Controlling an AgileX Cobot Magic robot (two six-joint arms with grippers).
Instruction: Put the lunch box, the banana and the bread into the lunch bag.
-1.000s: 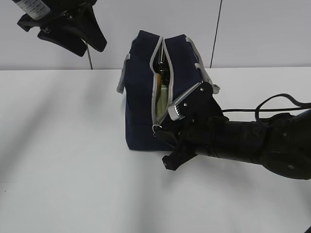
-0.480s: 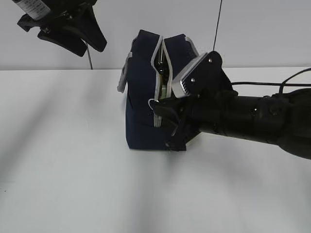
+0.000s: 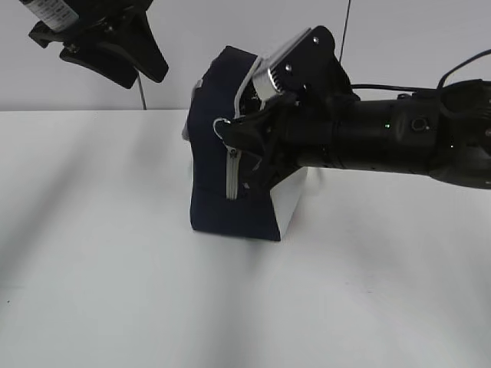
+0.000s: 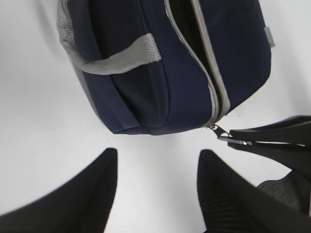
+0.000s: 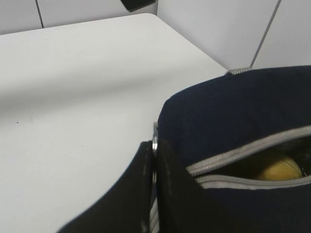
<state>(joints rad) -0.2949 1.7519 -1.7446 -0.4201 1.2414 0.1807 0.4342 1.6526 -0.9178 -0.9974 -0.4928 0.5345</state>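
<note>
Pinching the zipper pull of the lunch bag, right claw pressed together; left claw spread above the tabletop.

Right end effector pinched closed; left end effector spread, raised.

You cannot see most of the lunch bag interior: in the right wrist view only a blurred sliver of something yellow shows through the zipper gap, too unclear to name. The exterior view hides the bag's right half behind the right arm, and the right end effector covers most of the ring pull. The left end effector is cut off by the bottom edge of its own wrist view, and by the top edge in the exterior view. The bag's far end runs off the top of the left wrist view.
</note>
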